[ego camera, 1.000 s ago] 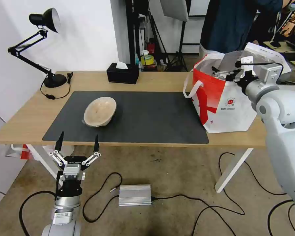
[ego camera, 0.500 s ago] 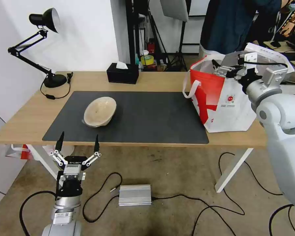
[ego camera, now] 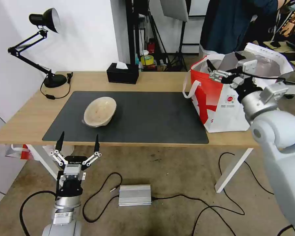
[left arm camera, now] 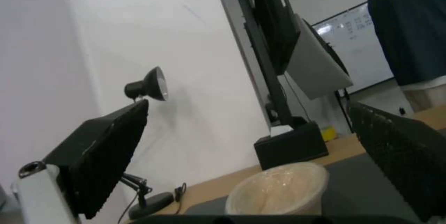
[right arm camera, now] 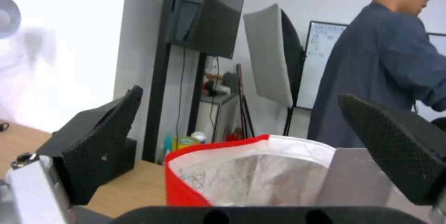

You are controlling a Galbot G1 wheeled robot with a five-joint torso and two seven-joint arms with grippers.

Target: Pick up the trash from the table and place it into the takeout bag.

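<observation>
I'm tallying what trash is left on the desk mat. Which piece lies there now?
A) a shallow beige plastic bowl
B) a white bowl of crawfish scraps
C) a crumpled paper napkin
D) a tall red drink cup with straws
A: the shallow beige plastic bowl lies tilted on the dark mat, while the open right hand is over the takeout bag and the open left hand waits in front of the table edge.
</observation>
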